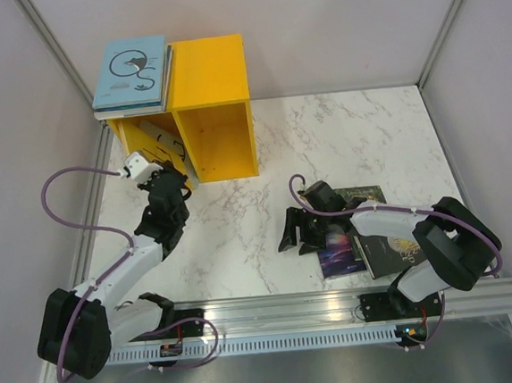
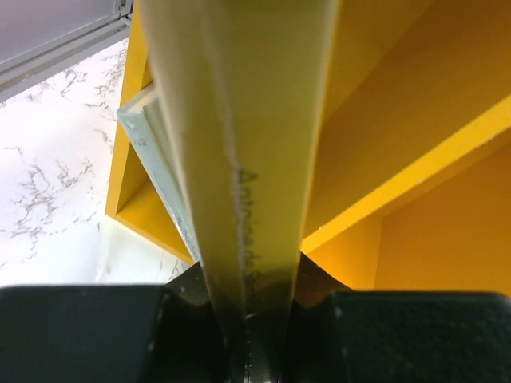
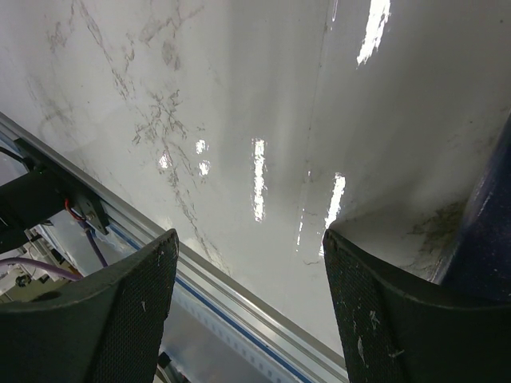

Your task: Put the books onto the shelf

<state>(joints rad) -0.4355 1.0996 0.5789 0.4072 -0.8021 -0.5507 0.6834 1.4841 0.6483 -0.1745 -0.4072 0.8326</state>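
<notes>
Yellow book (image 2: 239, 120) clamped edge-on in left gripper (image 2: 251, 319) at shelf (image 2: 415, 96), left compartment; right gripper (image 3: 249, 303) gapes wide, empty, over table (image 3: 239, 120).

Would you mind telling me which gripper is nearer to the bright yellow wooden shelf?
Left. The left gripper is at the yellow shelf, by its left compartment, clamping a thin yellow book; the right gripper hangs open over the marble table, well away.

Bright overhead light streaks glare across the marble table (image 3: 200, 96); the close yellow book (image 2: 239, 120) blurs.
</notes>
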